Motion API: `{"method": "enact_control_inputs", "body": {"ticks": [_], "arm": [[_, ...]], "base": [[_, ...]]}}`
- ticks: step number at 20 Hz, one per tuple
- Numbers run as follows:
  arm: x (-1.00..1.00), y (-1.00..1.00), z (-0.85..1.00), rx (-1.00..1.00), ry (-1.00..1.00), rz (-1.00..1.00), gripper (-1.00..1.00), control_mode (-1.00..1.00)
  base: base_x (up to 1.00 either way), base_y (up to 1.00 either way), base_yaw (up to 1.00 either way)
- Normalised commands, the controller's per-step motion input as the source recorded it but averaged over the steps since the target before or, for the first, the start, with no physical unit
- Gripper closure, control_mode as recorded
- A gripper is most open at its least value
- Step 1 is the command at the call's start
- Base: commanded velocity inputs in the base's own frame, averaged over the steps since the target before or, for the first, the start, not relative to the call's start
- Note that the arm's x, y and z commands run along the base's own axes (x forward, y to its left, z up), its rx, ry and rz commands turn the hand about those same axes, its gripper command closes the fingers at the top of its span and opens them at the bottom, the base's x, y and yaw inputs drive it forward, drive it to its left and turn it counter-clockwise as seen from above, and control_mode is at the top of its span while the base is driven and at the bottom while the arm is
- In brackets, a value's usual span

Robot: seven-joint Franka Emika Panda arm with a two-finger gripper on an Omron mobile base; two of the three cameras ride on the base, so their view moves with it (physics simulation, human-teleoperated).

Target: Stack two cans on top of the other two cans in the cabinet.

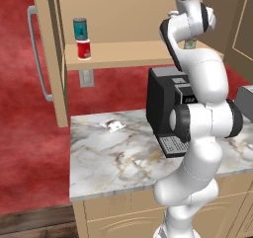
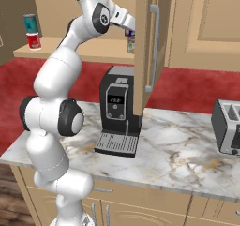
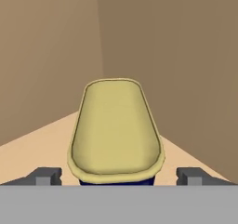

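Red kitchen walls frame the tan cabinet (image 1: 123, 54), whose smooth shelf carries everything. At its left end the teal can (image 1: 80, 28) already sits on the red can (image 1: 84, 49). Far right on that shelf, the blue can (image 3: 116, 130), a yellow-topped box shape with rounded corners, stands between the gripper's (image 3: 118, 175) released, spread fingers. I judge it just placed on the silvery can (image 2: 131, 44); next comes a straight retreat. Below lies the marbled countertop (image 1: 108, 153).

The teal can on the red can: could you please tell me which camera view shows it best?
The left base view: the teal can stands unobstructed on the red can at the left end of the cabinet shelf. The right base view shows the same stack at about the same size, at its left edge.
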Motion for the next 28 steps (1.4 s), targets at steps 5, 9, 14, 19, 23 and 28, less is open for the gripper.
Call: {"method": "enact_control_inputs", "body": {"ticks": [5, 9, 14, 19, 23, 28], "arm": [[-0.1, 0.03, 0.0, 0.0, -0.03, 0.0, -1.0, -1.0], [-0.07, 0.04, 0.0, 0.0, -0.03, 0.0, -1.0, -1.0], [-0.14, 0.07, 0.0, 0.0, -0.02, 0.0, -1.0, -1.0], [-0.13, 0.1, 0.0, 0.0, -0.05, 0.0, -1.0, -1.0], [-0.19, 0.12, 0.0, 0.0, -0.04, 0.0, -1.0, -1.0], [-0.32, 0.14, -0.09, 0.0, -0.03, 0.0, -1.0, -1.0]], "base": [[0.0, 0.0, 0.0], [0.0, 0.0, 0.0], [0.0, 0.0, 0.0], [0.0, 0.0, 0.0], [0.0, 0.0, 0.0], [0.0, 0.0, 0.0]]}}
